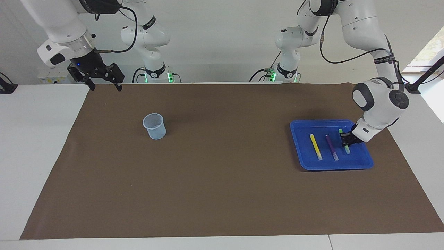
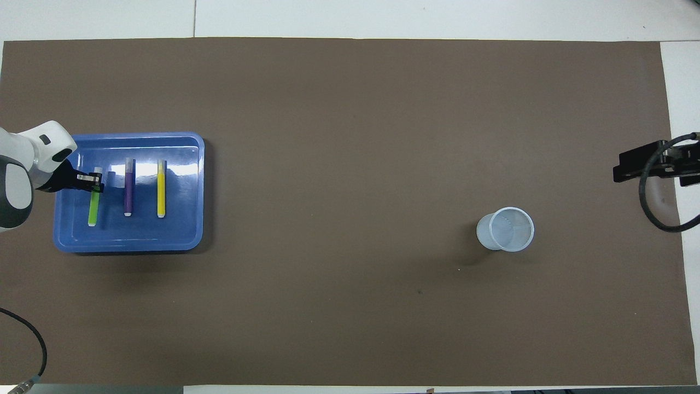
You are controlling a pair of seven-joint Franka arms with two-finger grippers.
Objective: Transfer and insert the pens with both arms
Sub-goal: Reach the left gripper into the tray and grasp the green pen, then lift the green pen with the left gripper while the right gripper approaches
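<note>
Three pens are in the blue tray (image 1: 360,160) (image 2: 131,241) at the left arm's end of the table. The yellow pen (image 1: 315,146) (image 2: 161,189) and the purple pen (image 1: 331,147) (image 2: 128,189) lie flat, side by side. My left gripper (image 1: 345,140) (image 2: 97,186) is shut on the green pen (image 1: 347,149) (image 2: 93,210) near its pale-tipped end. That pen is slightly tilted; I cannot tell whether it is clear of the tray floor. My right gripper (image 1: 105,87) waits open and empty in the air over the brown mat's edge at the right arm's end.
A translucent plastic cup (image 1: 154,126) (image 2: 506,229) stands upright on the brown mat (image 1: 222,180) toward the right arm's end. White tabletop borders the mat on all sides. A black cable lies by the left arm's base.
</note>
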